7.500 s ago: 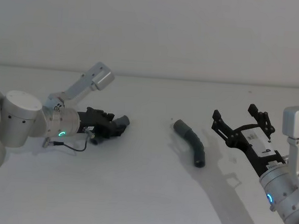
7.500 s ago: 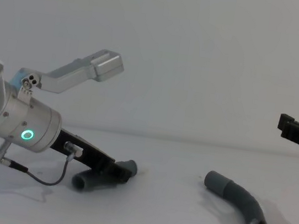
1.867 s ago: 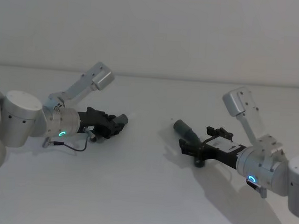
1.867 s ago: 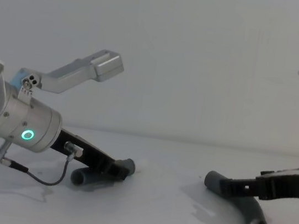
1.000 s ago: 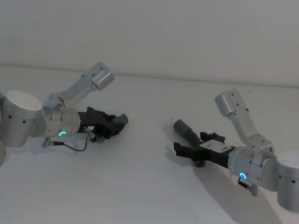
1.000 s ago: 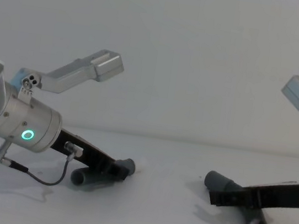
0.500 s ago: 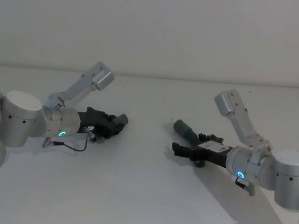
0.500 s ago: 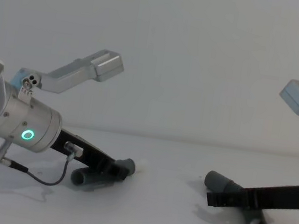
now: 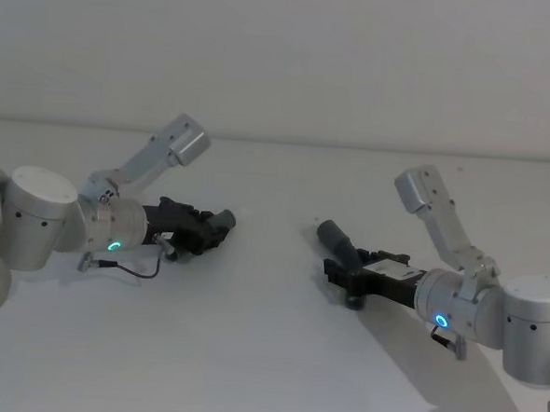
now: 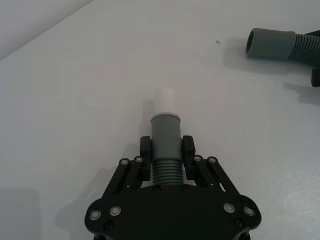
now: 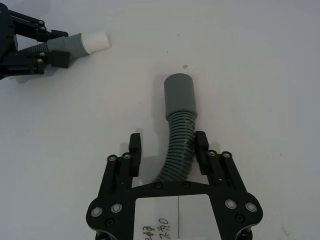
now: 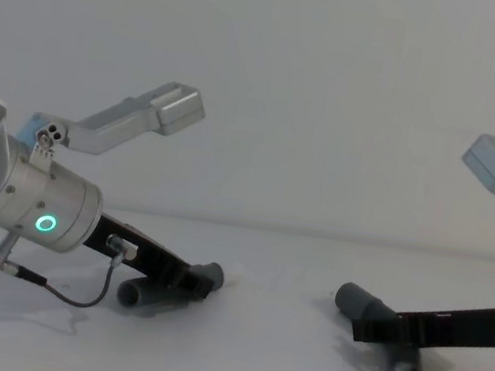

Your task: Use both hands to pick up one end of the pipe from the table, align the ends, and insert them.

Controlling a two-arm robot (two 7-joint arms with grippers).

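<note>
A: Head view — left hand and right hand both low on the counter?
B: Yes. Left wrist view: left hand clamps the left piece, whitish tip aimed at the right piece. Right wrist view: fingers straddle the right piece lengthwise, gap on one side — not yet pinched. Chest view: cuffs facing, well apart.

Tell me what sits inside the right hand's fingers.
The ribbed right pipe piece, lying on the table, cuff pointing away. From the wrist camera, the right hand covers its other end.
</note>
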